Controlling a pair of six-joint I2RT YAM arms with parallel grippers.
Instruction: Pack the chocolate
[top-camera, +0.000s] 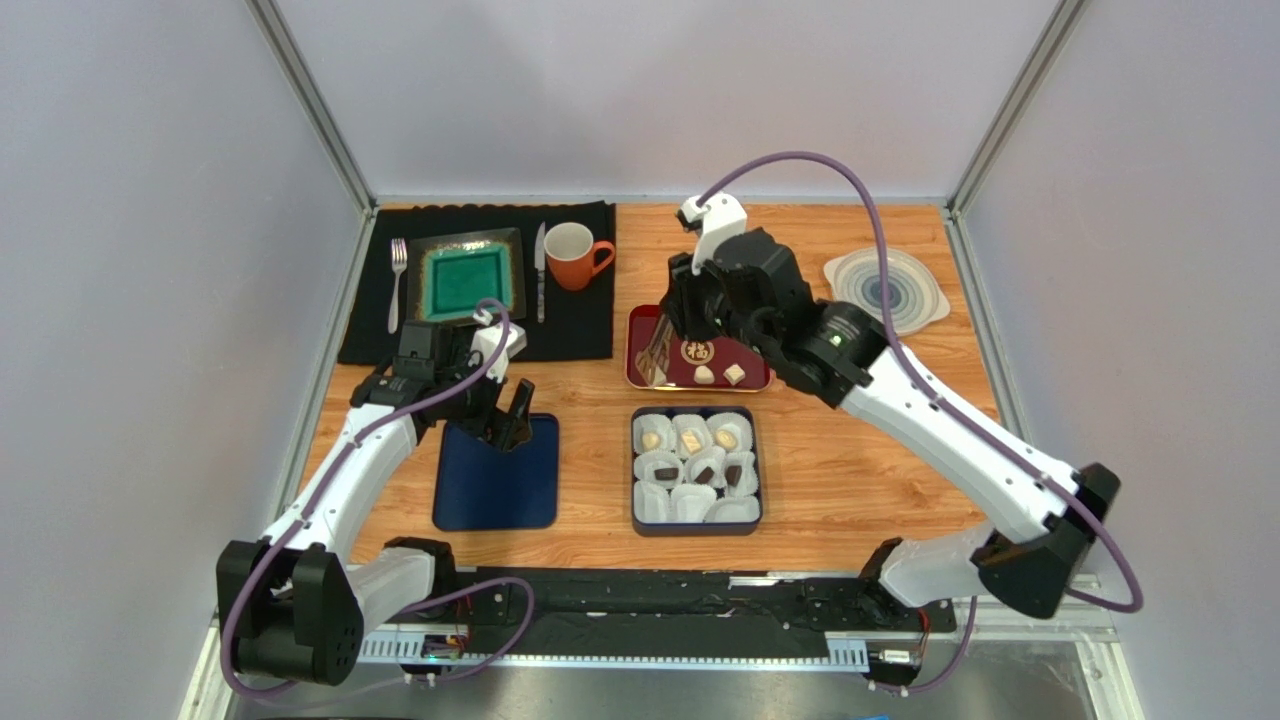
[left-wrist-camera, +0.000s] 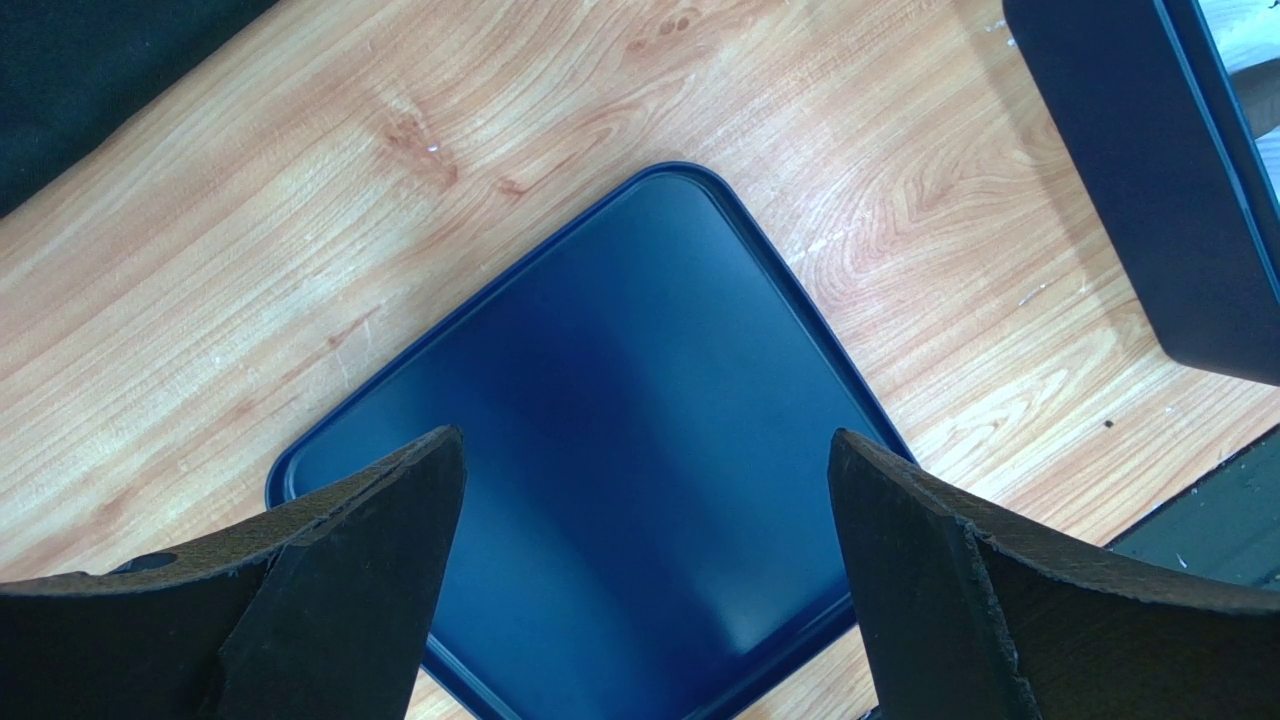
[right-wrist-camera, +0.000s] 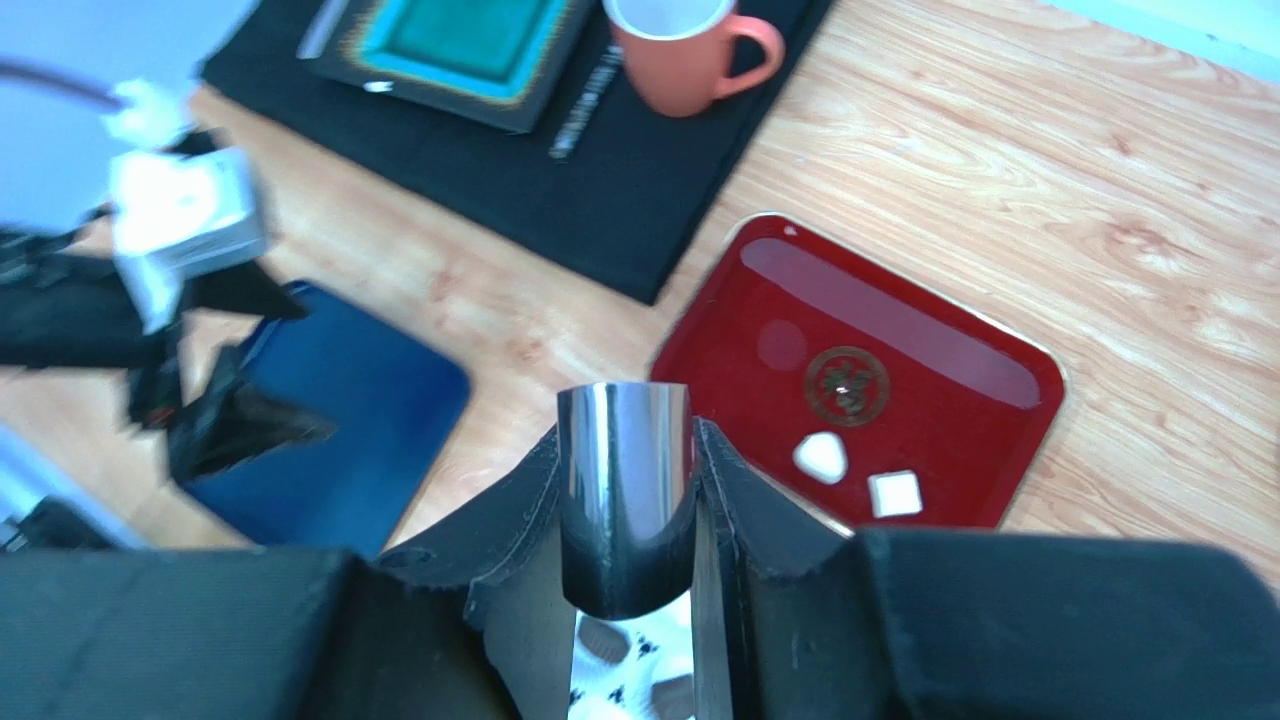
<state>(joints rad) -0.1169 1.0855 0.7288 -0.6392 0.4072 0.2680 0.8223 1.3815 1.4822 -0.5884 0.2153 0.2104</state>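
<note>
the dark blue rectangular box (top-camera: 637, 495) held some chocolates (top-camera: 693, 441) in white paper cups (top-camera: 657, 500); two lay on the red tray (right-wrist-camera: 932, 345). left gripper (left-wrist-camera: 643, 450) gaped empty over the flat blue lid (left-wrist-camera: 601, 330); right gripper (right-wrist-camera: 627, 443) pinched a shiny metal tool (right-wrist-camera: 624, 525).

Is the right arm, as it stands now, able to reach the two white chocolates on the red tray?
Probably yes. The right gripper, shut on a metal tool, hangs right by the red tray, and the two white chocolates lie uncovered there with nothing between.
</note>
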